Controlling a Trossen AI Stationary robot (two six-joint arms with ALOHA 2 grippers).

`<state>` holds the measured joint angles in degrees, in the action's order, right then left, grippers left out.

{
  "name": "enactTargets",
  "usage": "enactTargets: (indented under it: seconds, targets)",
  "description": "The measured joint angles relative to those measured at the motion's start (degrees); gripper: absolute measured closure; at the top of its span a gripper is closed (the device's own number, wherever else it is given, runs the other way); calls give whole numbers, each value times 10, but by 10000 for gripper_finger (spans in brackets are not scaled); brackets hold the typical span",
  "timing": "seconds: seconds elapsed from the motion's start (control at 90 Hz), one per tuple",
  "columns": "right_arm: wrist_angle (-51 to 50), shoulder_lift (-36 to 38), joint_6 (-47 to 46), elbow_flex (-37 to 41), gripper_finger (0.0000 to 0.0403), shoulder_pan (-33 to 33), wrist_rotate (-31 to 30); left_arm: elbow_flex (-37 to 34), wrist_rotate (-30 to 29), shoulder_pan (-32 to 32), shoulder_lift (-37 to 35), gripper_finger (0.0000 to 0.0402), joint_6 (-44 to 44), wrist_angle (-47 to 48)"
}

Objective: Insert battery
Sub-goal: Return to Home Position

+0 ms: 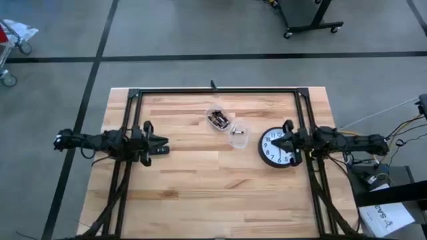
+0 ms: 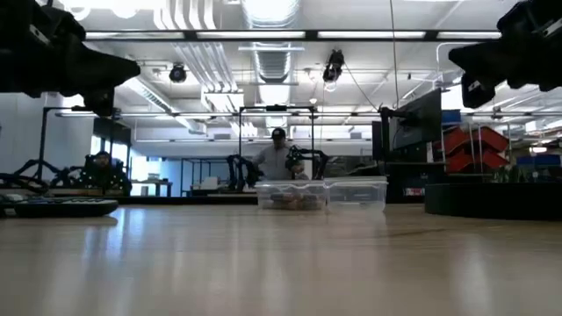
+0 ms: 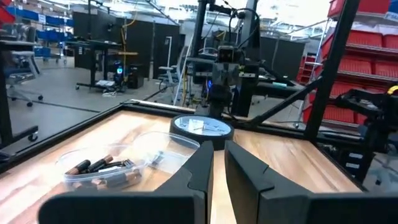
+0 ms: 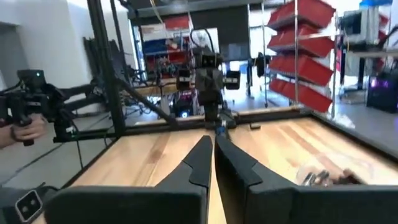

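A round clock [image 1: 272, 152] with a black rim and white face lies flat on the wooden table at the right; the left wrist view shows the clock [image 3: 202, 126] too. Several batteries [image 1: 218, 120] lie in a clear tub [image 3: 102, 169] near the table's middle. My right gripper [image 1: 285, 141] hangs shut over the clock's right part, held well above the table. My left gripper [image 1: 162, 148] is slightly open at the table's left, also raised, pointing toward the tubs and clock. Neither holds anything.
A second clear tub [image 1: 238, 137] stands beside the battery tub, toward the clock. A black frame [image 1: 213, 91] runs along the table's far edge and down both sides. Bare wood lies in the near middle. People and equipment show in the room beyond.
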<state>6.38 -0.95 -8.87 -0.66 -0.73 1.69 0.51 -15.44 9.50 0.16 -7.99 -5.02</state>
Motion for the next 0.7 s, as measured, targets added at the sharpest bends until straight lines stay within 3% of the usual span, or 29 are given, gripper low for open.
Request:
enactTargets:
  seconds: [0.133,0.533,0.7]
  targets:
    - [-44,0,-41,0,400,0,-36,0,0,0,1,381,0,-1]
    - [-54,-3,-40,0,400,0,-29,0,0,0,37,380,-1,-1]
    - [-54,-4,52,0,400,0,-30,0,0,0,57,380,0,0]
